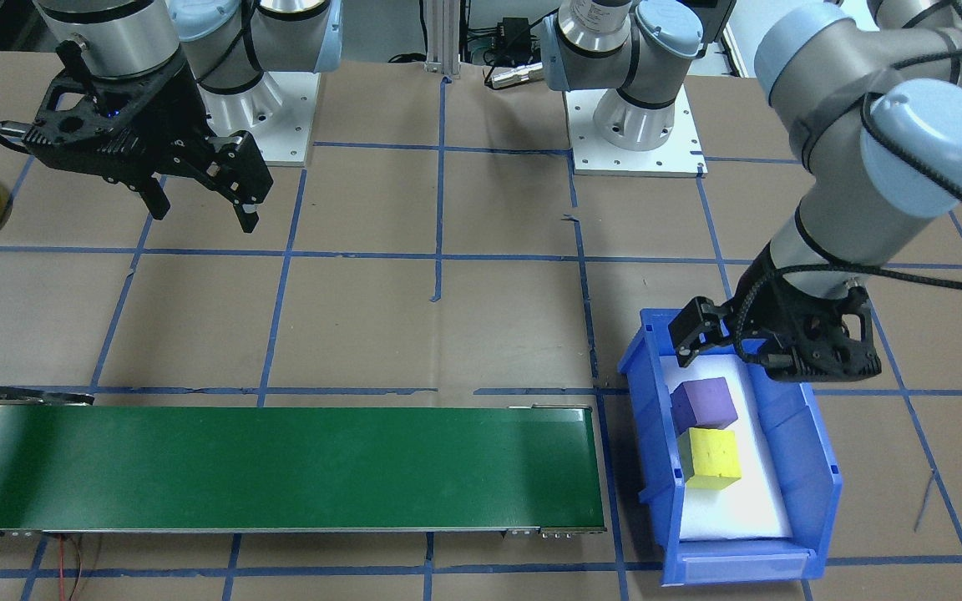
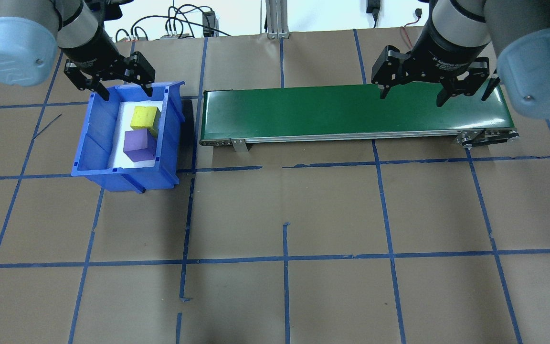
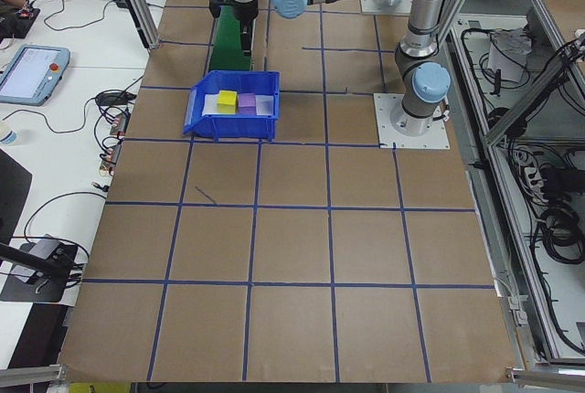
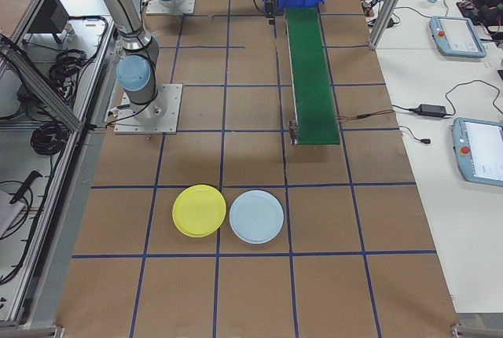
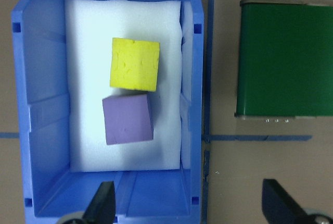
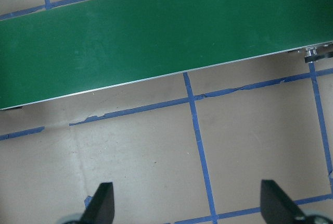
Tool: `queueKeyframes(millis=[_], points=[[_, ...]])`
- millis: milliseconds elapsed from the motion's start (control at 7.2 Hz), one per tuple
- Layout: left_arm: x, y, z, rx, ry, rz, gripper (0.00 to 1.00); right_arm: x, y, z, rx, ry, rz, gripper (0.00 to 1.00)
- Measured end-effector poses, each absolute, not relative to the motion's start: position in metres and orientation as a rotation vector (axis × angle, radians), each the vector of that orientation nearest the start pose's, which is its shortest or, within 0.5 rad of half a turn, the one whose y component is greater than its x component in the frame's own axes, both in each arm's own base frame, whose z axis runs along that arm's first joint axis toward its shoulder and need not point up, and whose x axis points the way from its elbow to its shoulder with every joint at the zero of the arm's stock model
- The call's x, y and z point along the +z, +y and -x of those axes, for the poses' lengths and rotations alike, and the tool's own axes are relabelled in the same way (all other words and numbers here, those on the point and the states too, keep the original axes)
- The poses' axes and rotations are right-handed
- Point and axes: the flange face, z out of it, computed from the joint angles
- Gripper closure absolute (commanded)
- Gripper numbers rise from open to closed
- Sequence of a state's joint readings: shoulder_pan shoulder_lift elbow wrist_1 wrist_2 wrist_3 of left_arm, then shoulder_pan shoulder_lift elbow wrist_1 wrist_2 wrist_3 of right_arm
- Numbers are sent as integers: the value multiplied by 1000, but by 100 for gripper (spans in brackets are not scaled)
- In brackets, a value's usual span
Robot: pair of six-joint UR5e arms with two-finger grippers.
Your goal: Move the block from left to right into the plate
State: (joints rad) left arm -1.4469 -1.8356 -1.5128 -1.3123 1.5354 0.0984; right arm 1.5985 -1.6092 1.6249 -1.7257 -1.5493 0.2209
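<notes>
- The left gripper (image 2: 123, 90) hangs over the far end of the blue bin (image 2: 94, 143), fingers pointing down and spread wide, holding nothing; its arm reaches out from the base and bends down at the wrist.
- In the left wrist view the two fingertips (image 5: 102, 203) straddle the bin's right wall, one over the bin, the other over the table (image 5: 260, 172) beside it.
- The right gripper (image 2: 411, 98) hovers above the table near the green conveyor belt (image 2: 342, 112), at the belt's end away from the bin; its fingers point down, wide apart and empty.
- The yellow block (image 2: 144, 118) and the purple block (image 2: 139, 145) sit on white foam inside the bin, touching each other.
- Both blocks are cubes, so neither has a clear long axis; the purple one is turned slightly against the bin's walls, the yellow one lies nearly square to them.
- The yellow plate (image 4: 199, 211) lies flat on the table, well apart from the bin, past the far end of the belt on the robot's right.
- A pale blue plate (image 4: 256, 216) lies just beside it.
</notes>
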Motion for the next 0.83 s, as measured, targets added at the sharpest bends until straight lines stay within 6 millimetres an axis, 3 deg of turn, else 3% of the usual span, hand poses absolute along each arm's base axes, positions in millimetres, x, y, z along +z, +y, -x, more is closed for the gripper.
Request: queueKeyframes(millis=[278,556,833], points=[[367,-626,48,-93,3163,19,0,496,-484,-149,-210,3082,-296,0],[352,-625,30,-50,3162,41,0,496,-484,-149,-210,3082,-296,0],[319,-623,19,34,3172,73,0,496,-484,-149,-209,3082,-296,0]])
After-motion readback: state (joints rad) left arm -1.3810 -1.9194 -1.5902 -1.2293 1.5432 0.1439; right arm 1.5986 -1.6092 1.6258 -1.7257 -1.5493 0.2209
